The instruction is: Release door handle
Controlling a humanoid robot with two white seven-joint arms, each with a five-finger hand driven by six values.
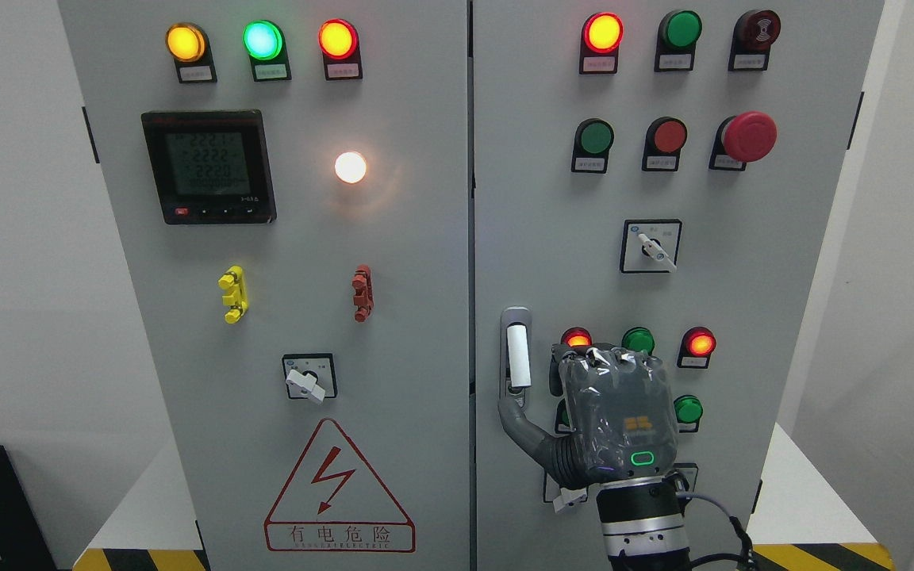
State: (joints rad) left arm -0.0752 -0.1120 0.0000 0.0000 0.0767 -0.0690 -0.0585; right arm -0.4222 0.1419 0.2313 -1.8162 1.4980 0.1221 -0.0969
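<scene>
An electrical test or training room in an industrial setting: a grey double-door control cabinet (393, 317) carries lit indicator lamps (263, 40), a digital power meter (209, 166), a red emergency-stop button (749, 136), rotary selector switches (650, 246) and a lightning-bolt warning triangle (338, 488), with black-and-yellow hazard striping (140, 559) at its foot and plain white walls (21, 238).

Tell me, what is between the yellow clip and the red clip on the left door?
Nothing. In the head view the stretch of grey door between the yellow clip and the red clip is bare; the white lamp sits higher up.
</scene>
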